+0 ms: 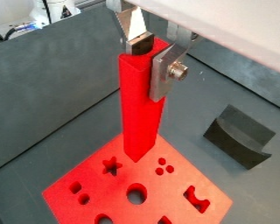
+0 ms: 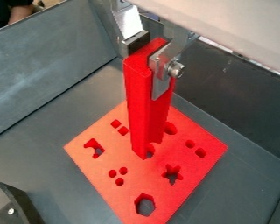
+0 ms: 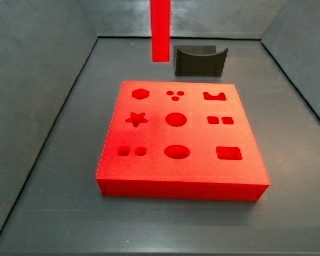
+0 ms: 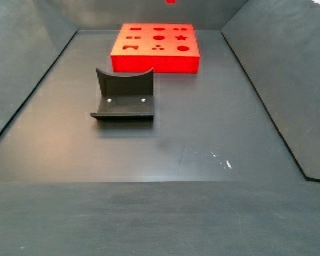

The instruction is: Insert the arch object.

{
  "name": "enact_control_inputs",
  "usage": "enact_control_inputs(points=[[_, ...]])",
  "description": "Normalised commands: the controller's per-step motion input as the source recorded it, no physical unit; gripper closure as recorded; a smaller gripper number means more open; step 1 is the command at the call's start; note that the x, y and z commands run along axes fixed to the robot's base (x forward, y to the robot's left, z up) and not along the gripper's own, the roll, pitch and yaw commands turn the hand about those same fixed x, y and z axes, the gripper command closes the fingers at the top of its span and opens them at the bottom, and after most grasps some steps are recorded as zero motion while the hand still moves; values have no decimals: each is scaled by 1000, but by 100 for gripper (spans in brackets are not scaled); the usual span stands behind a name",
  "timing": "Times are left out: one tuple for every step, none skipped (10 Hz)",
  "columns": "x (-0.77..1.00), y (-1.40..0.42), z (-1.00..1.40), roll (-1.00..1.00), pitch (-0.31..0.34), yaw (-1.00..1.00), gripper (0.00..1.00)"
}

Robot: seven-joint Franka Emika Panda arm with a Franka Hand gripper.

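The claw is clamped on a long red vertical bar — silver fingers press its sides — above the flat red slab with shaped holes. The small dark grey-black arch object rests on the dark grey surface, apart from the slab.

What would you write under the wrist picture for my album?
Pincer holding a red bar upright over the red board, dark arch block lying aside.
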Motion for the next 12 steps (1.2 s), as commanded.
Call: enact_control_inputs(points=[[34, 123, -51, 0, 0, 0, 100], [106, 300, -109, 0, 0, 0, 100], [203, 443, -137, 0, -6, 0, 100], [277, 483, -149, 0, -10, -34, 100], [246, 466, -117, 0, -36, -254, 100], [446, 371, -69, -11, -26, -537, 100], [223, 137, 0, 0, -37, -906, 100], [203, 117, 0, 14, -16, -911, 100], [134, 77, 0, 14, -24, -957, 100], [126, 69, 0, 0, -39, -971, 100], [146, 80, 17, 0, -50, -969, 100], [149, 86, 43, 0, -63, -969, 100]])
